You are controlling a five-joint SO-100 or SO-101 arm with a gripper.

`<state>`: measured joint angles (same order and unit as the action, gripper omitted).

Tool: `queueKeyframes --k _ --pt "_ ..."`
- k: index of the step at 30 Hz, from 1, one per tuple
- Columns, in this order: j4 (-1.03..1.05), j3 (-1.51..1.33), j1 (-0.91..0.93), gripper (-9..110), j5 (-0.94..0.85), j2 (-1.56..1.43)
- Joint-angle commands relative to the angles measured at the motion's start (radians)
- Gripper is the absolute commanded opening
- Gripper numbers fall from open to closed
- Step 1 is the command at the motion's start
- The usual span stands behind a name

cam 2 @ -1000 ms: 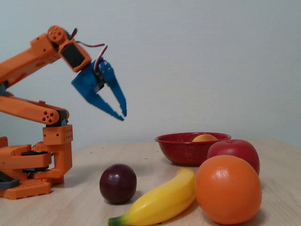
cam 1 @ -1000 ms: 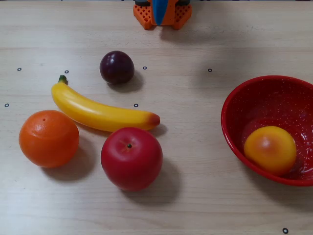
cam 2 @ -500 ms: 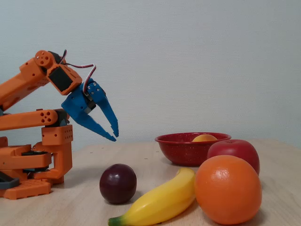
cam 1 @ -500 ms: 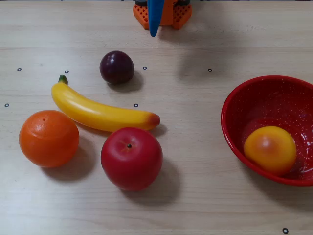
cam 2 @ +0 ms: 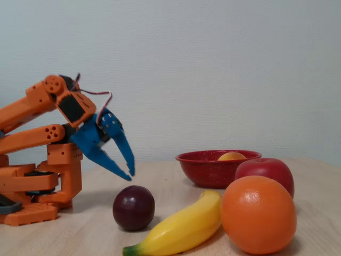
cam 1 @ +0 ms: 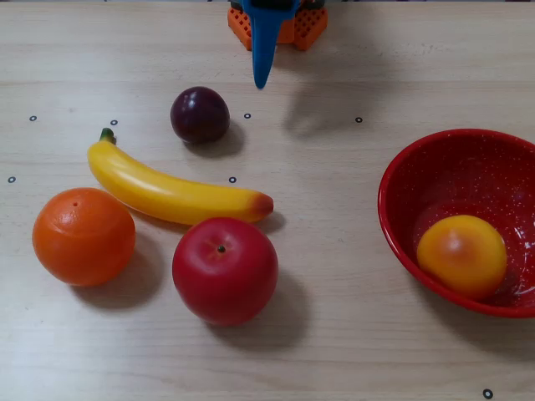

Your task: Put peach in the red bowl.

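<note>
My fingers [cam 2: 129, 174] hang spread a little apart with nothing between them, tips pointing down toward the bench [cam 1: 351, 334], close in front of my orange base [cam 2: 32, 186]. In the top-down fixed view only one blue finger [cam 1: 264, 50] shows, reaching out from the top edge.

The peach [cam 1: 461, 255] sits inside the bowl [cam 1: 418, 167], toward its near wall in the top-down view; from the side, just its yellow top [cam 2: 232, 156] peeks over the red rim [cam 2: 213, 170].

Well apart from the bowl lie the other fruit: a plum [cam 1: 200, 114] just below my fingers, a banana [cam 1: 171, 194], an orange [cam 1: 83, 236] and an apple [cam 1: 225, 269], the apple touching the banana's tip.
</note>
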<state>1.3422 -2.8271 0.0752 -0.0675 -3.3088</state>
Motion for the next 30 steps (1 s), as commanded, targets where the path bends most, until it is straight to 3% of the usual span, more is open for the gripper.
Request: queueKeyframes --k 1,16,30 --pt "-0.083 -0.012 -0.032 0 0.025 -0.021" --pt "-0.348 -0.302 -0.083 0 0.080 -0.021" --pt "-0.356 -0.318 -0.086 0 0.095 -0.021"
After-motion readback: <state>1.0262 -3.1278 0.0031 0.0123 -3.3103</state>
